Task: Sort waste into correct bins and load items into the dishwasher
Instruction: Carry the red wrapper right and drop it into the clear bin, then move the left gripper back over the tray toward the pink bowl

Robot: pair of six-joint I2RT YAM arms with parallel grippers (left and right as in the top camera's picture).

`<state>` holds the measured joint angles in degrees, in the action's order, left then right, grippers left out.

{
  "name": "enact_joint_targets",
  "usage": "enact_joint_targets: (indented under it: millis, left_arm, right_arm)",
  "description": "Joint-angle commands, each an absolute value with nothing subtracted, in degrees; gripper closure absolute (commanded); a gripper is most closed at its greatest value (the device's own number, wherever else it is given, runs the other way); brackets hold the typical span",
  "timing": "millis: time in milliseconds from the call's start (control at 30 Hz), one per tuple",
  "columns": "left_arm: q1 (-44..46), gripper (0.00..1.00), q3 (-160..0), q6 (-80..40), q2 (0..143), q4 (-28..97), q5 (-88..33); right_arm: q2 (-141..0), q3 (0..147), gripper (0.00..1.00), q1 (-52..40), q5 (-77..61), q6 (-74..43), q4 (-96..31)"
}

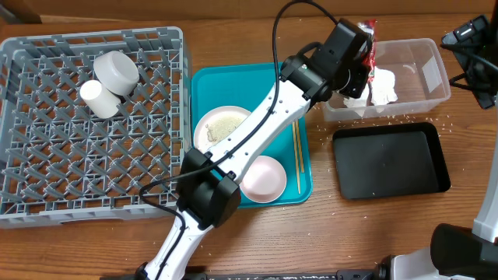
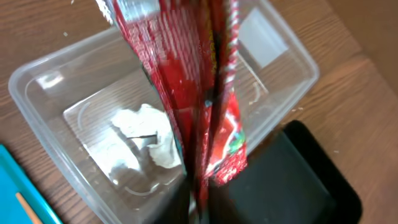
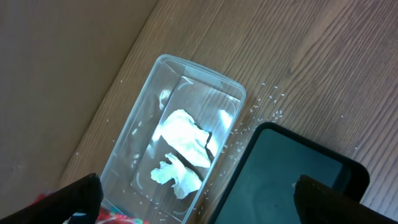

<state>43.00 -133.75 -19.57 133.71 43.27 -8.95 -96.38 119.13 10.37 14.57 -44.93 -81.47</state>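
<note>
Seemingly upright, wrapper [image 2: 193,93] stands lengthwise over tub [image 2: 37,84].

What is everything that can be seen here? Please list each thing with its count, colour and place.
table: one, brown wood, under everything
dish rack: one, grey, left side
cups: two, white, in the dish rack
teal tray: one, teal, middle
plate: one, white, on the teal tray
bowl: one, pale pink, on the teal tray
chopsticks: one pair, wooden, teal tray's right side
clear tub: one, transparent, far right
napkins: two crumpled lumps, white, inside the clear tub
black tray: one, black, beside the clear tub
rice grains: many, white, scattered around the clear tub
wrapper: one, red-and-white, hanging over the clear tub
left pincer: one, black, shut on the wrapper
right pincer: one, black, open, empty, far right
</note>
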Motion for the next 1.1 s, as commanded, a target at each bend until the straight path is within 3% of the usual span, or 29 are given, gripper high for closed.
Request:
enact_joint_targets:
  millis: [0, 67, 133, 200, 433, 600, 967, 1067]
  left_arm:
    - [42.89, 0.71, -133.99, -17.93, 135.66, 42.57, -7.01]
    - [42.72, 0.67, -133.99, -17.93, 135.66, 42.04, -6.59]
    - [42.37, 0.51, -133.99, -17.93, 135.66, 41.17, -6.66]
    - [42.06, 0.43, -134.08, -17.96, 135.57, 40.62, -6.66]
    - [40.27, 0.34, -136.33, -17.98, 130.85, 48.82, -7.27]
    - [37.67, 0.05, -136.84, -16.95, 122.96, 63.68, -6.85]
    - [31.73, 0.03, -136.81, -12.01, 115.26, 95.92, -4.4]
    - [31.42, 0.02, -135.35, -12.32, 114.96, 96.82, -5.8]
  right_arm:
    - [-96.23, 119.33, 0.0, 10.26, 15.38, -44.58, -81.28]
    - [-96.23, 119.33, 0.0, 10.26, 15.38, -44.58, -81.28]
    - [-96.23, 119.33, 0.0, 10.26, 15.38, -44.58, -81.28]
    - [-96.23, 119.33, 0.0, 10.26, 15.38, -44.6, -81.28]
    - [-96.23, 119.33, 0.0, 10.26, 15.38, -44.58, -81.28]
    - [-96.23, 119.33, 0.0, 10.26, 15.38, -44.58, -81.28]
    - [-96.23, 119.33, 0.0, 10.26, 15.38, -44.58, -81.28]
    - [-96.23, 119.33, 0.0, 10.26, 15.38, -44.58, -81.28]
